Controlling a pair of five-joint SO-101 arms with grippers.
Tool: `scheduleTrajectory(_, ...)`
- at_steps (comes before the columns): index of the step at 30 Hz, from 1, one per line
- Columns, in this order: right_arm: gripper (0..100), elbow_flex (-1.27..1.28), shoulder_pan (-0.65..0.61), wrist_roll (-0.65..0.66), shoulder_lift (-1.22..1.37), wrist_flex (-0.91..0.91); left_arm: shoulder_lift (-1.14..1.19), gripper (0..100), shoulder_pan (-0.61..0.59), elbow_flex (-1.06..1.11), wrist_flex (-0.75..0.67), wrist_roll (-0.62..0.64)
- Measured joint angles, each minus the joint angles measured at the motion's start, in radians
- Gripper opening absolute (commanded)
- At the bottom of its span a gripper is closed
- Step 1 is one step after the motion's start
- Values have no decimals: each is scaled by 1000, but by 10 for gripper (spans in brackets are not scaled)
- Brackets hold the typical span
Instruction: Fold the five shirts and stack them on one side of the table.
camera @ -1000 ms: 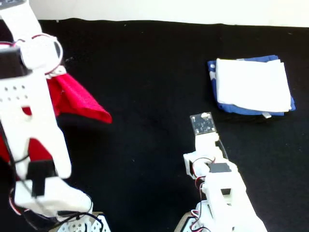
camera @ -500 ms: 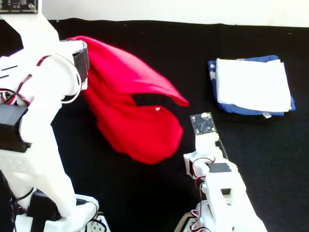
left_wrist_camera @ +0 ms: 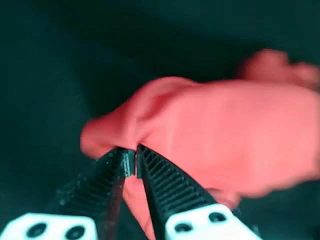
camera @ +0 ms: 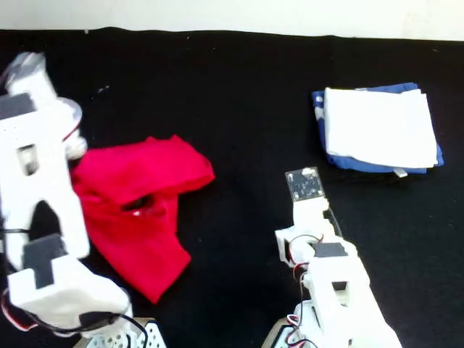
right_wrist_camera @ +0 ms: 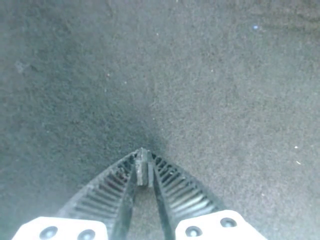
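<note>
A crumpled red shirt (camera: 138, 203) lies on the black table at the left, one edge running up to the left arm (camera: 36, 188). In the left wrist view my left gripper (left_wrist_camera: 135, 162) is shut, its tips pinching the edge of the red shirt (left_wrist_camera: 225, 130). A folded white shirt (camera: 377, 123) rests on a folded blue shirt (camera: 362, 163) at the right. The right arm (camera: 319, 254) stands at the front middle. My right gripper (right_wrist_camera: 143, 167) is shut on nothing, low over the bare black cloth (right_wrist_camera: 200, 75).
The black table cloth (camera: 246, 94) spreads between the red shirt and the folded stack. A pale wall strip (camera: 254, 14) runs along the table's far edge. The two arm bases stand at the front edge.
The left arm swung the red shirt up and out over the table, then came back down to the left. The shirt now lies crumpled on the cloth. The right arm stayed still.
</note>
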Motion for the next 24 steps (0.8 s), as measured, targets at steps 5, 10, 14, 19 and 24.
scheduleTrajectory(5, 12, -198, -74, 12, 0, 172, 117, 8, -221, 68, -150, -32)
scheduleTrajectory(10, 31, -368, -298, 58, 66, 284, 195, 12, -322, 71, -167, -115)
scheduleTrajectory(14, 133, -508, -445, 60, 232, 353, 206, 108, -368, 71, -167, -180)
scheduleTrajectory(19, 149, -763, -601, 60, 483, 465, 206, 193, -430, 26, -87, -209)
scheduleTrajectory(24, 149, -1026, -743, -21, 680, 554, 206, 192, -543, -140, 15, -210)
